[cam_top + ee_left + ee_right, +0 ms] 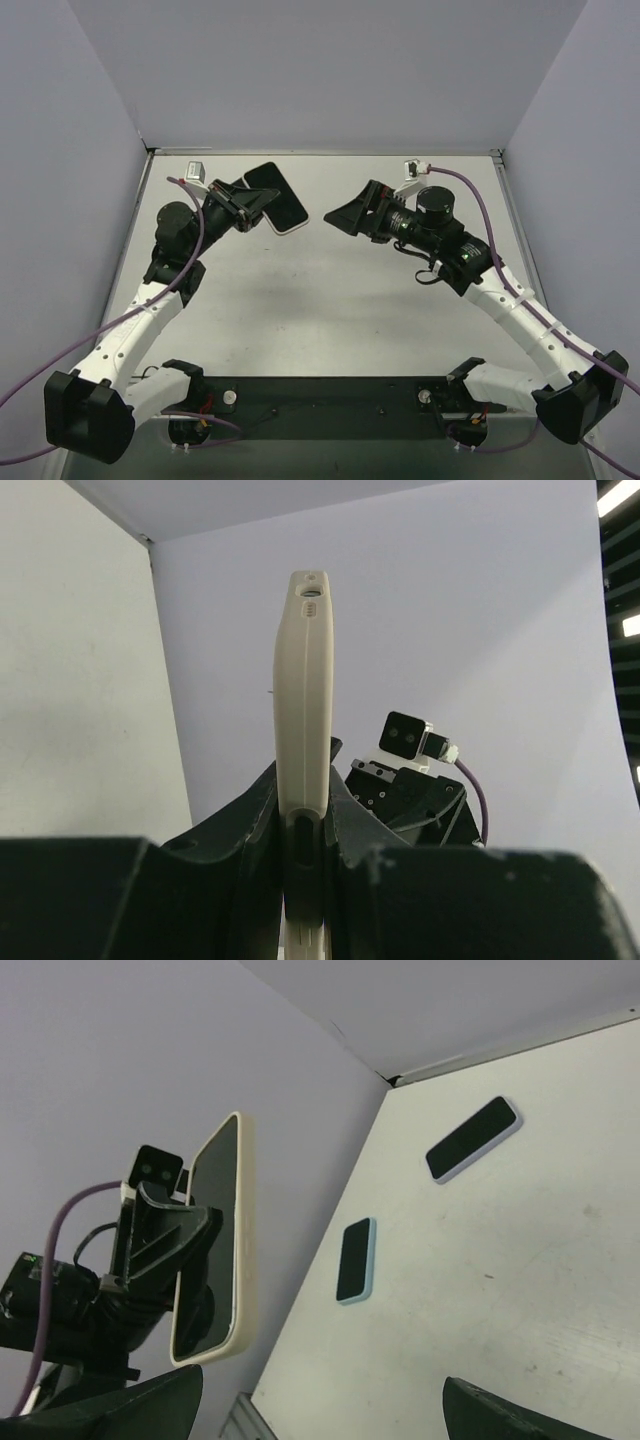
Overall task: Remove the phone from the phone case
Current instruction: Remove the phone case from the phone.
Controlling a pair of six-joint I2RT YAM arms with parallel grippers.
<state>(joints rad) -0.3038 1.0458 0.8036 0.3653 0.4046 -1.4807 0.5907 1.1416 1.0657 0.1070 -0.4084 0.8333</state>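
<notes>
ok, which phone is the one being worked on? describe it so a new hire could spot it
Follow the left arm to the left gripper: the cream-cased phone is clamped in it, clear of the table. The two other phones lie flat on the table, the blue-cased phone and the lilac-cased phone; only this one is cream and held.
</notes>
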